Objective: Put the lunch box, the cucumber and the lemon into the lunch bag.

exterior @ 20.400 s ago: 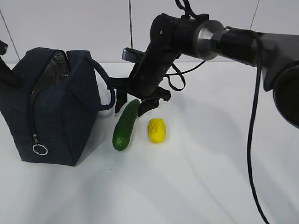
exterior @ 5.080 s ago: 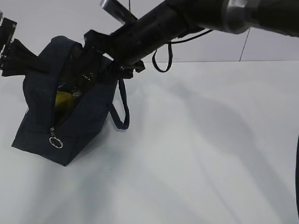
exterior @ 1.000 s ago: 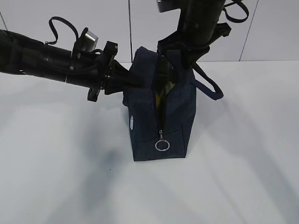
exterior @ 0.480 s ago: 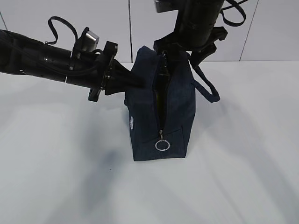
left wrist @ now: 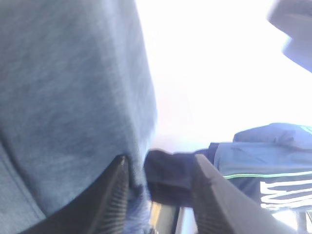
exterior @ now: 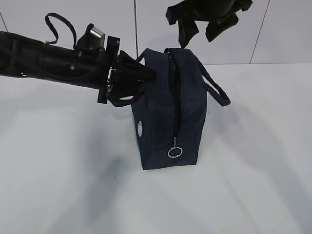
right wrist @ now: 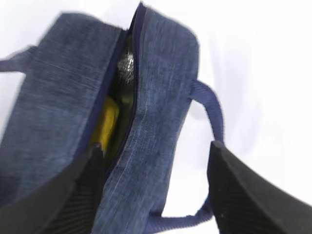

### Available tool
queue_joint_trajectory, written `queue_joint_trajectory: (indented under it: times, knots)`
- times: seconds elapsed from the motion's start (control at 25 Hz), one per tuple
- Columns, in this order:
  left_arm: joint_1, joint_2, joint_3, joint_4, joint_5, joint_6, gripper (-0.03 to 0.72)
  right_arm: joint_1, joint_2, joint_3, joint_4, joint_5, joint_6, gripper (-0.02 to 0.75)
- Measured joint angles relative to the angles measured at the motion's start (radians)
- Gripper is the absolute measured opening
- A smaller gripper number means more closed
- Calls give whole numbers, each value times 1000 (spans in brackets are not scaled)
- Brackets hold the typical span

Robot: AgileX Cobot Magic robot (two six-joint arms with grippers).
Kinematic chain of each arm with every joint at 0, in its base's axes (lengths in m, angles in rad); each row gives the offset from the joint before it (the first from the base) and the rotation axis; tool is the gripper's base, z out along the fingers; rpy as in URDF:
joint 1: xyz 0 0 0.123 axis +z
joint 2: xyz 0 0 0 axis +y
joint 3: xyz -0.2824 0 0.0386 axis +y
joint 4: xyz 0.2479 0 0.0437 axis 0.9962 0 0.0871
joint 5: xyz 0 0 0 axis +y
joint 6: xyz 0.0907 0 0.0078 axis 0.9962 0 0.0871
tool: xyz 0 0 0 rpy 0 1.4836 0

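Lunch bag (exterior: 165,112): dark navy, set upright on the white table (exterior: 253,185), zipper slit partly parted, ring pull (exterior: 175,152) hung low on the near end, white logo (exterior: 141,128) on the left face. Lemon (right wrist: 106,122): a yellow patch is glimpsed inside through the slit. Right gripper (exterior: 202,30): held above the bag, fingers spread, nothing carried. Left gripper (exterior: 139,80): placed at the bag's upper left side, fingers parted around a strip of navy fabric; contact cannot be told.
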Motion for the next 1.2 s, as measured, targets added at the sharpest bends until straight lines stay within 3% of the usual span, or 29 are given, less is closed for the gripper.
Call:
queue_joint_trajectory:
  times: [0.2, 0.48, 0.88, 1.08, 1.2]
  knots:
    - [18, 0, -2, -53, 29, 24, 309, 0, -81, 0, -20, 4, -4, 498]
    - [66, 0, -59, -39, 33, 10, 310, 0, -181, 0, -35, 6, -41, 498]
    - [146, 0, -260, 204, 54, -192, 307, 0, -276, 53, -22, 10, -63, 498]
    - [156, -41, -361, 502, 62, -349, 265, 0, -386, 145, -20, 11, -67, 498]
    - [156, -93, -395, 617, 80, -415, 258, 0, -463, 222, -20, 11, -67, 498]
